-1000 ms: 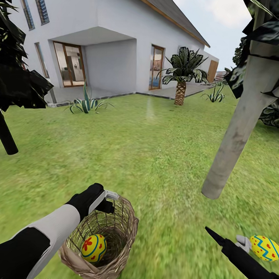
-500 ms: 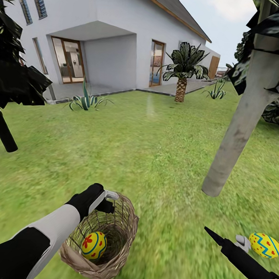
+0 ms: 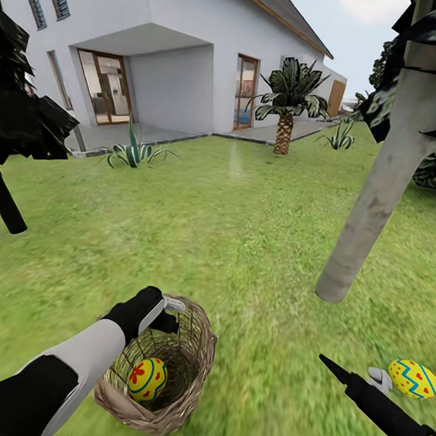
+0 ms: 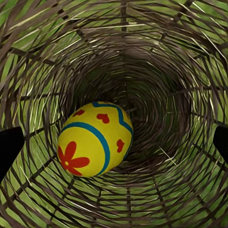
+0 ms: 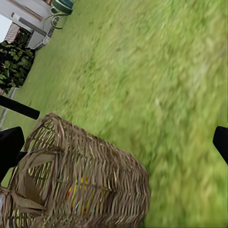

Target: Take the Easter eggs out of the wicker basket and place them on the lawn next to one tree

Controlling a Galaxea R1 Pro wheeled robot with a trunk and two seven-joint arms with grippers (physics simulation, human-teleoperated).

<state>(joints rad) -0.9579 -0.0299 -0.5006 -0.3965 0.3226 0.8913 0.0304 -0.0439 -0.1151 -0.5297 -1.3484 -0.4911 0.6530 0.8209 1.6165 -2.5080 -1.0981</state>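
The wicker basket stands tilted on the lawn in the head view, with one yellow Easter egg inside. My left gripper hovers at its rim, open; the left wrist view looks down into the basket at that egg, which lies between the spread fingertips. A second egg lies on the grass beside my right arm, near the pale tree trunk. My right gripper is open and empty, facing the basket.
A white house with a paved terrace lies ahead. A short palm and spiky plants stand by it. A dark trunk with foliage rises at the left. Open grass stretches between basket and house.
The whole head picture has drifted a little, so the camera moved. The egg in the basket keeps its place in it. Both grippers keep their places and stay open.
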